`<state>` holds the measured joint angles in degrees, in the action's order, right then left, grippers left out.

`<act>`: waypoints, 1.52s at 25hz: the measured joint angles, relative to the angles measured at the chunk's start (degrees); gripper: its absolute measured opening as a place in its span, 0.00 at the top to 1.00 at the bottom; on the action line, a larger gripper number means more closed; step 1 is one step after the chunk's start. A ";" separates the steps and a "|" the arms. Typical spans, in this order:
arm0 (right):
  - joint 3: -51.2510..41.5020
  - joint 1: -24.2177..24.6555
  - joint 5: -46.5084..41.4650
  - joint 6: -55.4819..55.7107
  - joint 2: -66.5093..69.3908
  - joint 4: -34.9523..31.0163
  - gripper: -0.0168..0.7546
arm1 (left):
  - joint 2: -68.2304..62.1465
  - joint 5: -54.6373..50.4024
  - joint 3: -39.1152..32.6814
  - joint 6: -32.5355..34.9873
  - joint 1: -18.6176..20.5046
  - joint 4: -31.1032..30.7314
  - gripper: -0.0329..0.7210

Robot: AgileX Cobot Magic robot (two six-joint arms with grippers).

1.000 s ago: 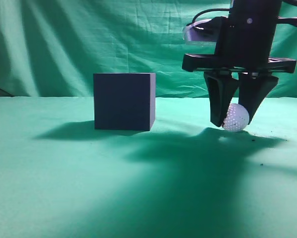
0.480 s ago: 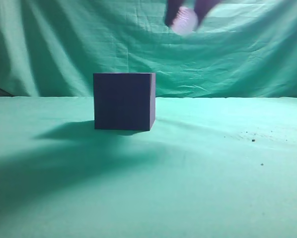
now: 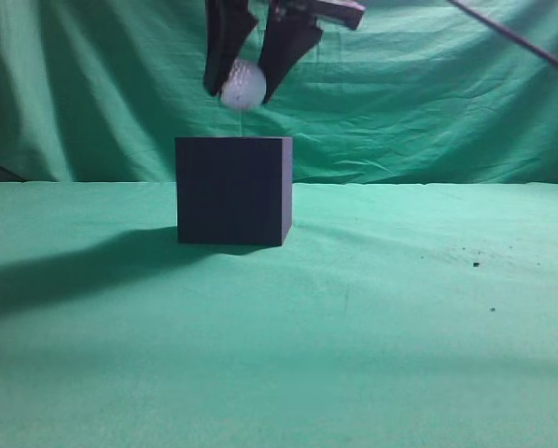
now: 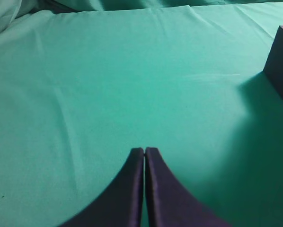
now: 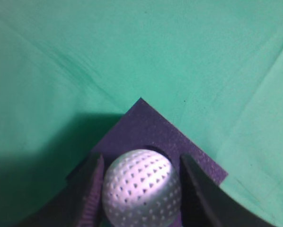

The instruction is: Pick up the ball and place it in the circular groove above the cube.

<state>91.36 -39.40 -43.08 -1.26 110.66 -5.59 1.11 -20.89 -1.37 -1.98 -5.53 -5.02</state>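
Note:
A dark purple cube stands on the green cloth left of centre. My right gripper is shut on a white dimpled ball and holds it a short way above the cube's top. In the right wrist view the ball sits between the two fingers, right over the cube's top face, where the rim of a round groove shows behind it. My left gripper is shut and empty over bare cloth; the cube's corner shows at the right edge of its view.
Green cloth covers the table and hangs as a backdrop. A few dark specks lie on the cloth at the right.
My right gripper lifted the ball off the cloth at the right, carried it up and to the left, and now holds it lower, just above the cube.

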 joint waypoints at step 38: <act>21.23 0.00 -28.86 4.56 -12.70 1.51 0.98 | 0.00 0.00 0.00 0.00 0.00 0.00 0.96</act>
<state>112.59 -39.40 -71.93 3.30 97.96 -4.08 1.11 -20.89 -1.37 -1.98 -5.53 -5.02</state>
